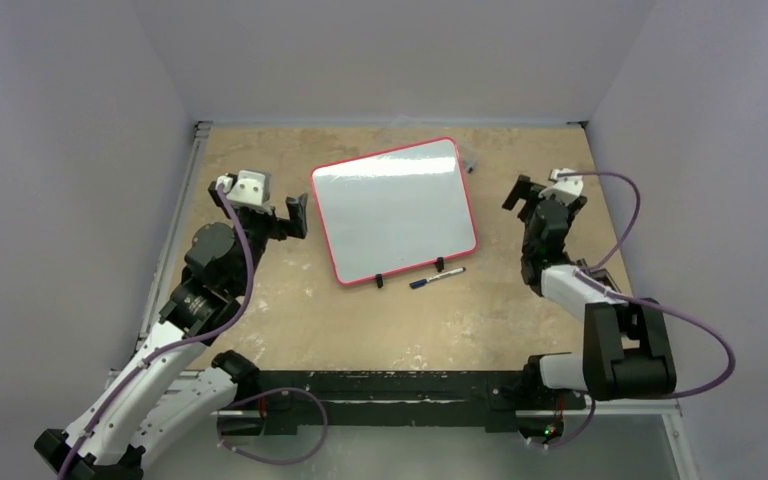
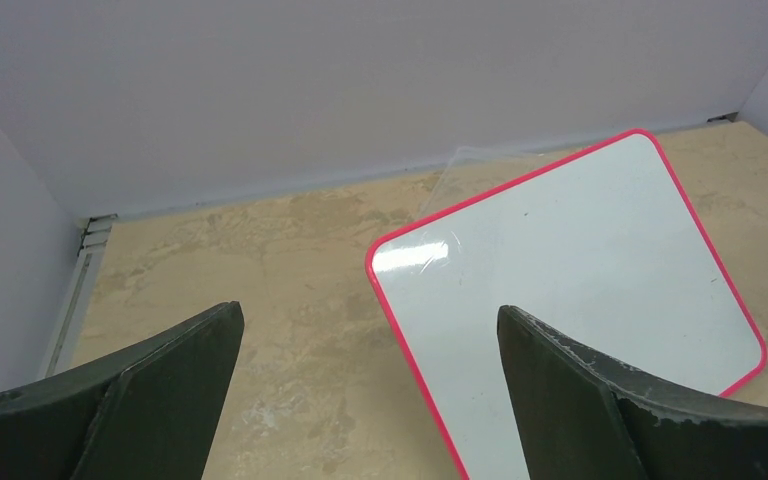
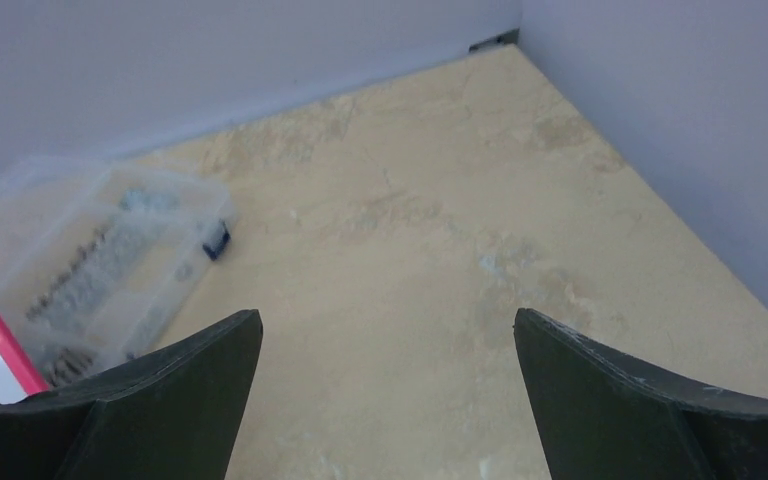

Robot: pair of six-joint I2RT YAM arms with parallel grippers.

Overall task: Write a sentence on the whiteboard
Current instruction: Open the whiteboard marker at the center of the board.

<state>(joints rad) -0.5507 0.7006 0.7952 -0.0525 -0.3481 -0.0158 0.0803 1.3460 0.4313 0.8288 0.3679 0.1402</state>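
Whiteboard (image 1: 395, 208) lies flat mid-counter (image 1: 360, 320), blank, with its clip feet (image 1: 378, 281) on the near edge. Marker (image 1: 436, 278) lies just near of that edge, beside the right-hand foot; whether they touch cannot be told. Left fingers (image 2: 175, 385) are spread wide and empty, just left of the board. Right fingers (image 3: 620, 400) are spread and empty too, well right of it. Marker pickup is judged the step in hand. Barrel should be taken mid-length, across its axis, with the descent kept off the foot. The dark end is probably the cap and is best left exposed for the other arm.
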